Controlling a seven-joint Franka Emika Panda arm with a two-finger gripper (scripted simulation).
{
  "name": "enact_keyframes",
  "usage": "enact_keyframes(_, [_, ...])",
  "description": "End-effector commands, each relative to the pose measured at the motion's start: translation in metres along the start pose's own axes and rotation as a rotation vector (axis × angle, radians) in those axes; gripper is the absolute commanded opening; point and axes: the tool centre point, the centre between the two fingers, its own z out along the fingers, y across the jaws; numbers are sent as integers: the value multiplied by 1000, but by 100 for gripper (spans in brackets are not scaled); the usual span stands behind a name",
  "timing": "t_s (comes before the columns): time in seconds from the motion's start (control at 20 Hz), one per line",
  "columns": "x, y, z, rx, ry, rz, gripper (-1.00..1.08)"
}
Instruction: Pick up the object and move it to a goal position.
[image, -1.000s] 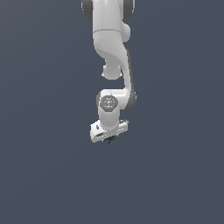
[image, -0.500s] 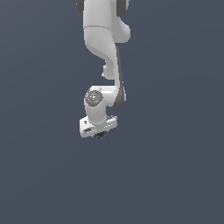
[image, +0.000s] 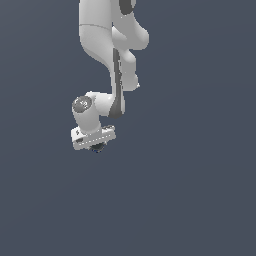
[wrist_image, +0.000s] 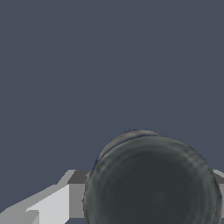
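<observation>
- Since the earlier frame, the white robot arm (image: 107, 55) has swung toward the exterior view's left.
- The small round can with a dark grey end sits between the fingers (image: 98, 148), which are clamped on it.
- Plain slate-grey background (image: 200, 190) lies all around.

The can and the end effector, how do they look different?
The can's end is dark grey, while the end effector is white. The can is round; the end effector is blocky and flat-sided. In the exterior view the can is much narrower than the end effector above it. Both are off the floor together.
</observation>
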Motion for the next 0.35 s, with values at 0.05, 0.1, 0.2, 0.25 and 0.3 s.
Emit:
enact_keyframes(0.05, [-12,14,-2,0,1,-2,-100])
enact_keyframes(0.1, [-14,17,-2,0,1,-2,-100])
enact_keyframes(0.2, [-17,20,-2,0,1,-2,-100])
enact_keyframes(0.25, [-17,21,-2,0,1,-2,-100])
enact_keyframes(0.3, [-18,22,-2,0,1,-2,-100])
